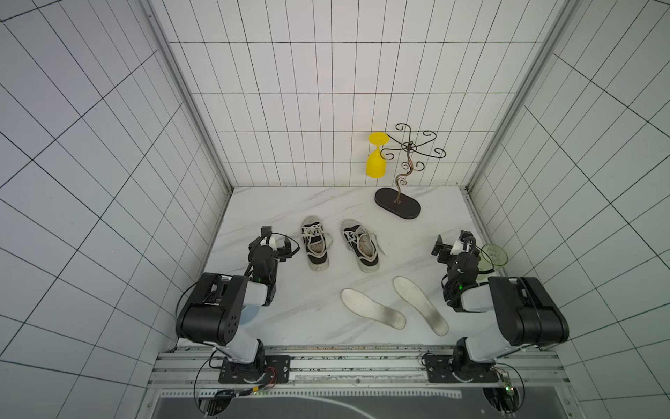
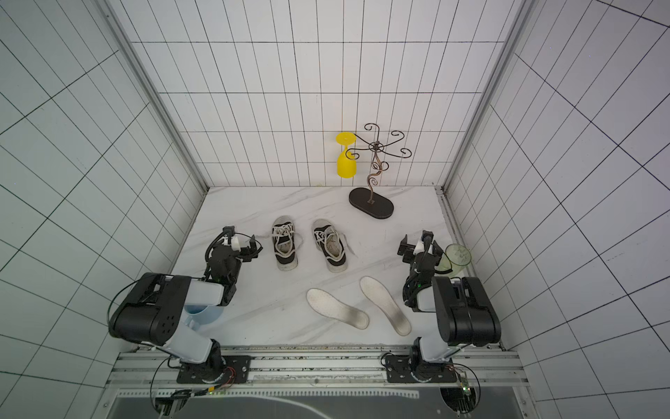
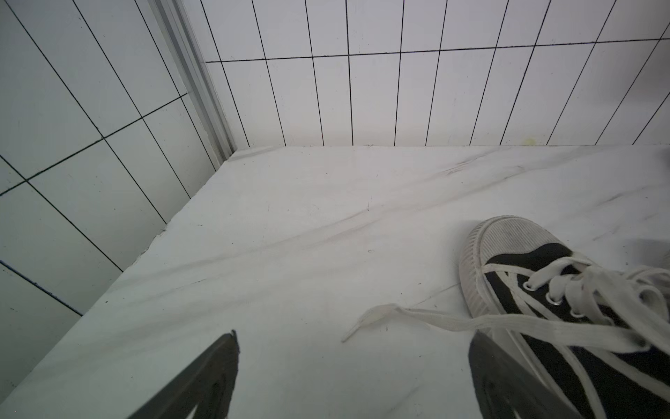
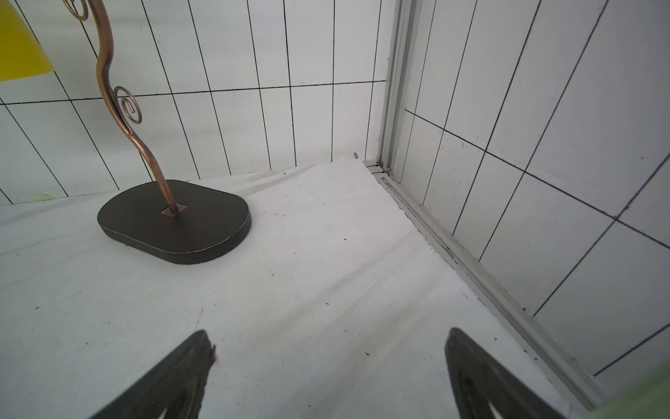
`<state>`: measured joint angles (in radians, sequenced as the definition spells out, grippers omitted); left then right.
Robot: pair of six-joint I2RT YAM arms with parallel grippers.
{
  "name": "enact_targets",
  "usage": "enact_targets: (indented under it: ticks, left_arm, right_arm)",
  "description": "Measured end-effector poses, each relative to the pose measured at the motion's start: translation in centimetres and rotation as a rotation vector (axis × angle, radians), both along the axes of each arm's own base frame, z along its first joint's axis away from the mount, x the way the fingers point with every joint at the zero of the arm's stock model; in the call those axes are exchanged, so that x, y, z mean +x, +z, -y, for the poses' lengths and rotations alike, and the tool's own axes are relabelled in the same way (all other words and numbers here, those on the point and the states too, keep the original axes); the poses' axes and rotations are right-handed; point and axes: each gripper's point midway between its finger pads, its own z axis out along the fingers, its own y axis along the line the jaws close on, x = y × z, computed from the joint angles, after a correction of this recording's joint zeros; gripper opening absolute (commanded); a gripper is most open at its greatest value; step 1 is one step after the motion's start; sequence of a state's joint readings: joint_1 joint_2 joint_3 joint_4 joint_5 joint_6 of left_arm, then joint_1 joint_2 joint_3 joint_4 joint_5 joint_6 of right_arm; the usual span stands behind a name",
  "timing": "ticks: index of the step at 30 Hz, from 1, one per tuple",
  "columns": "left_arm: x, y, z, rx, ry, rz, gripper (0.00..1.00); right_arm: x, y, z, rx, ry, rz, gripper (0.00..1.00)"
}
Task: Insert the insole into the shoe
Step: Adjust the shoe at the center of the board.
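Two black-and-white canvas shoes stand side by side mid-table in both top views, toes pointing away: one shoe close to my left gripper, and another shoe to its right. Two white insoles lie flat nearer the front, one insole left of the other insole. In the left wrist view my left gripper is open and empty, with the shoe and a loose lace beside one finger. My right gripper stands open over bare table.
A dark wire rack on an oval base stands at the back right, with a yellow goblet hanging upside down from it. A clear greenish glass sits beside the right arm. A pale blue vessel lies under the left arm. Tiled walls enclose three sides.
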<state>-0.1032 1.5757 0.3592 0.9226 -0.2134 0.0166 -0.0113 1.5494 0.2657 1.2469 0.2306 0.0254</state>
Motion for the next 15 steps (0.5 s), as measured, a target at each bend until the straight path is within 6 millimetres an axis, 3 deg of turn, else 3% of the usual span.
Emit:
enact_targets:
  ticks: [12, 15]
  left_arm:
    - [0.2, 0.3, -0.4, -0.009, 0.002, 0.005, 0.95]
    - [0.7, 0.5, -1.3, -0.018, 0.06, -0.027, 0.98]
  right_arm:
    - [0.0, 0.0, -0.1, 0.001, 0.01, 0.0, 0.99]
    - [0.1, -0.7, -0.5, 0.002, 0.034, -0.055, 0.92]
